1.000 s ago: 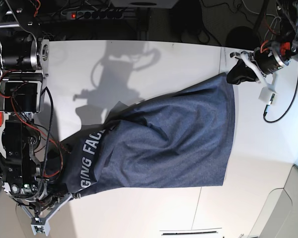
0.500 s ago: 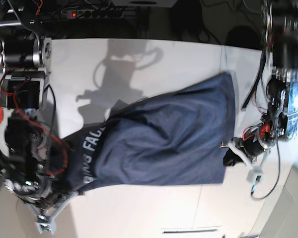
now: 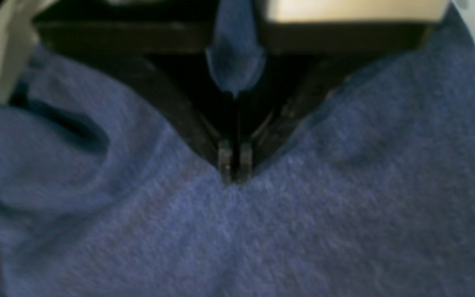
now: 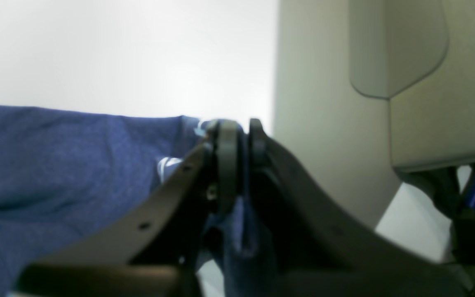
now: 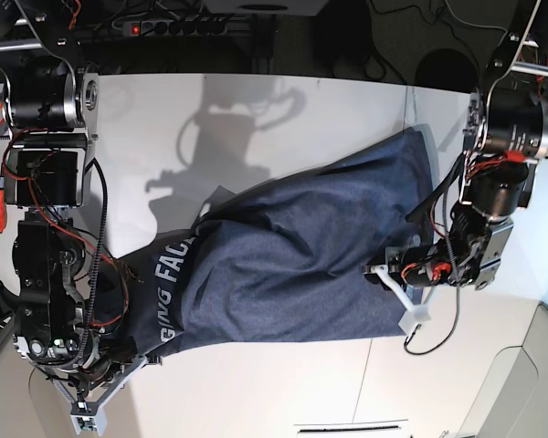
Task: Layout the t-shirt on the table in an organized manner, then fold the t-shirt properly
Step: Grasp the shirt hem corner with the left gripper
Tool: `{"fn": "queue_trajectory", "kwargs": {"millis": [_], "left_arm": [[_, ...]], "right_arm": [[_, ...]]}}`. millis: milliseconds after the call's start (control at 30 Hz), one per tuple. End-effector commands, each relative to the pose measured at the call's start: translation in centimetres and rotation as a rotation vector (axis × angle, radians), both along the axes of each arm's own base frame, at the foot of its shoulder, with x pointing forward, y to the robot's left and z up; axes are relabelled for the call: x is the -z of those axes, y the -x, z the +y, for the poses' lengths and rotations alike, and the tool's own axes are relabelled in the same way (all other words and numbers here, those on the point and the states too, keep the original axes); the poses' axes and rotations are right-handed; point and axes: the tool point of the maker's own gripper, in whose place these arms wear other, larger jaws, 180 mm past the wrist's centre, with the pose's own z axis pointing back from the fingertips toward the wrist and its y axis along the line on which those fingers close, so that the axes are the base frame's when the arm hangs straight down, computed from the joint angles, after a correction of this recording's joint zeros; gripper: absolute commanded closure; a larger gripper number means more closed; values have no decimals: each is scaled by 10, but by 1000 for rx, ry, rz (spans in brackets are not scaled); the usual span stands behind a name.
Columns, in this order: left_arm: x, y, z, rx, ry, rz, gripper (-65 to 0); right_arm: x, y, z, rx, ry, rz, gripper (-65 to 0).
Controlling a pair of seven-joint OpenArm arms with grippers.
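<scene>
**Q:** Where is the shirt, and how far along is the job?

**A:** The t-shirt (image 5: pixel 301 265) lies across the middle of the white bench (image 5: pixel 256 392), a dark navy-blue heap stretched from one arm to the other. It is bunched and creased, with part of its white lettering (image 5: pixel 169 292) showing near the base view's lower left. By my reading the laying-out is underway and unfinished, and no fold has been made.

**Q:** What are the two pincers doing?

**A:** The left pincer (image 3: pixel 234 163), on the base view's right, has its tips pressed together with blue cloth gathered round them and a strip of fabric running up between the jaws. It grips the shirt. The right pincer (image 4: pixel 239 144), at the base view's lower left, is closed too, with blue cloth caught between its jaws.

**Q:** What has changed?

**A:** A second ago the left pincer was at the shirt's far corner. Half a second ago it was at the near corner. Now it has moved inward over the fabric, and that edge looks pulled in.
</scene>
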Motion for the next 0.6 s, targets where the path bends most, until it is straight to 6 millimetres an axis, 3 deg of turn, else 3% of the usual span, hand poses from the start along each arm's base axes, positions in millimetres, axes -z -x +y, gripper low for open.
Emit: {"fn": "queue_trajectory", "kwargs": {"millis": [0, 167, 267, 433, 500, 567], "left_arm": [[4, 16, 1, 49, -6, 54, -13], [5, 56, -20, 102, 120, 61, -13], [-10, 70, -33, 173, 157, -30, -13], [-79, 45, -20, 135, 149, -305, -16], [-106, 29, 1, 84, 87, -398, -46], [-123, 12, 35, -23, 1, -461, -134]], "right_arm": [[-28, -13, -6, 7, 8, -78, 0], [-28, -13, -6, 7, 8, -78, 0], [-28, -13, -6, 7, 9, -77, 0], [-28, -13, -6, 7, 9, -77, 0], [-28, -13, -6, 7, 8, -77, 0], [-28, -12, -6, 7, 9, -77, 0]]}}
